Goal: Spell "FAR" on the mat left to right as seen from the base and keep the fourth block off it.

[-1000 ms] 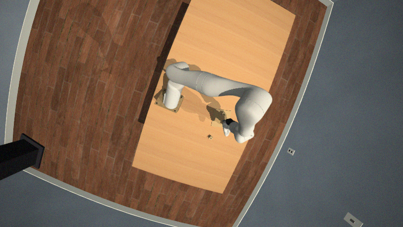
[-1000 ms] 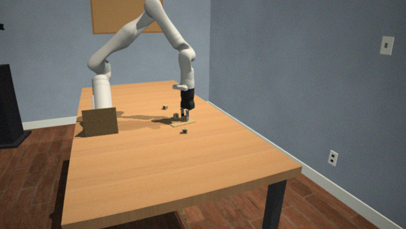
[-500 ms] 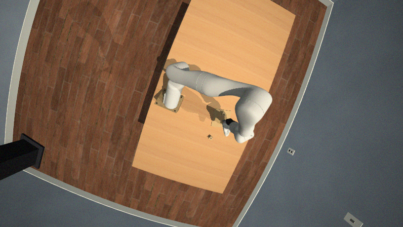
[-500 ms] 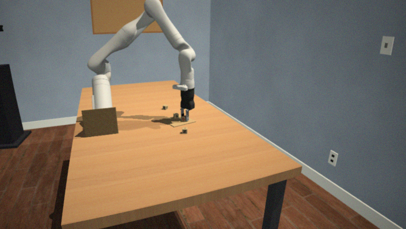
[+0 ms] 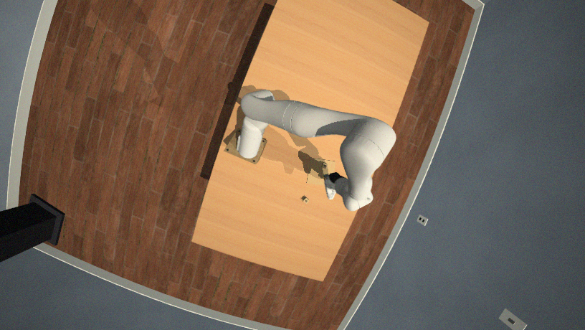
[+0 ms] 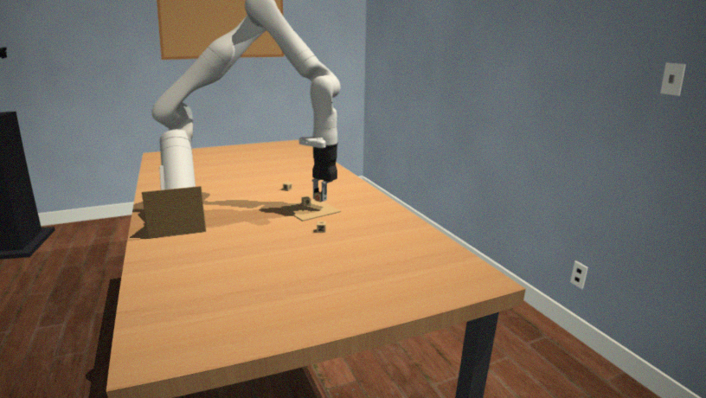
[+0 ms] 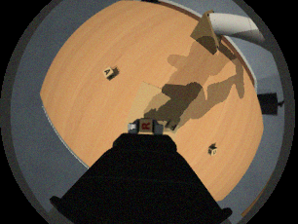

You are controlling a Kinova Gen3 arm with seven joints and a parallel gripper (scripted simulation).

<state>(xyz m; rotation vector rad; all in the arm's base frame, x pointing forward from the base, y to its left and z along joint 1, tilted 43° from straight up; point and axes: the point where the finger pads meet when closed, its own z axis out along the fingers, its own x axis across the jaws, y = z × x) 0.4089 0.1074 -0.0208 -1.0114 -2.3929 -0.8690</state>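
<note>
Red "R" on block (image 7: 146,126), "A" on another (image 7: 108,72)

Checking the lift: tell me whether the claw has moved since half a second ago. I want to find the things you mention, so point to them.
Yes, upward: in the exterior view, the claw (image 5: 326,176) (image 6: 320,196) (image 7: 145,124) now stands higher above the mat (image 5: 315,178) (image 6: 316,214) (image 7: 145,93).
</note>
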